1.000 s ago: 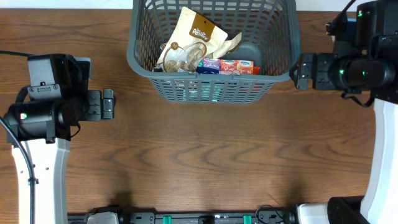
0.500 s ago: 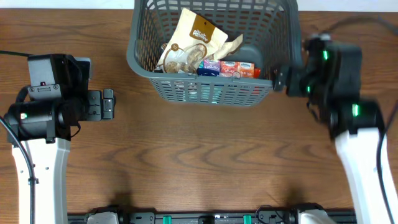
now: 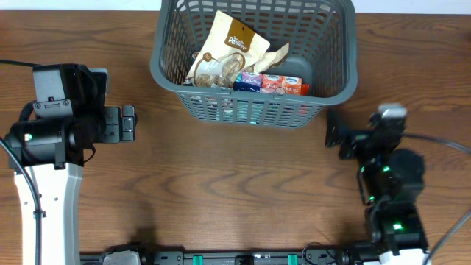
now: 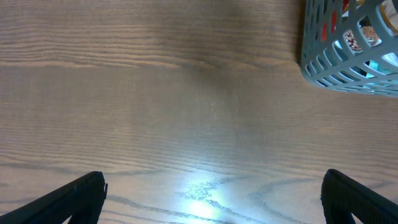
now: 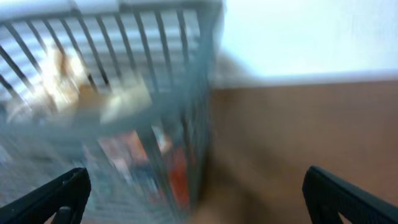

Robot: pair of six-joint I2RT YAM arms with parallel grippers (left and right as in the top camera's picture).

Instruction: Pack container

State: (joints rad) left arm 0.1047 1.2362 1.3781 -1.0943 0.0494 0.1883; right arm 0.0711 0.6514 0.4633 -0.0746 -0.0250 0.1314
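The dark grey slotted container (image 3: 254, 108) stands at the back middle of the wooden table. Inside lie a tan snack bag (image 3: 229, 46) and small colourful packets (image 3: 274, 82). Its corner shows in the left wrist view (image 4: 348, 74), and its wall shows blurred in the right wrist view (image 5: 124, 112). My left gripper (image 3: 129, 123) is open and empty at the left, well clear of the container. My right gripper (image 3: 333, 134) is open and empty, just off the container's front right corner.
Bare wooden table (image 3: 235, 191) stretches in front of the container. A white surface (image 5: 311, 37) lies beyond the table's far edge. The right arm's body (image 3: 394, 191) stands at the front right.
My right arm has swung from beside the container's right wall toward the front right of the table, with the gripper open. The left arm has not moved.
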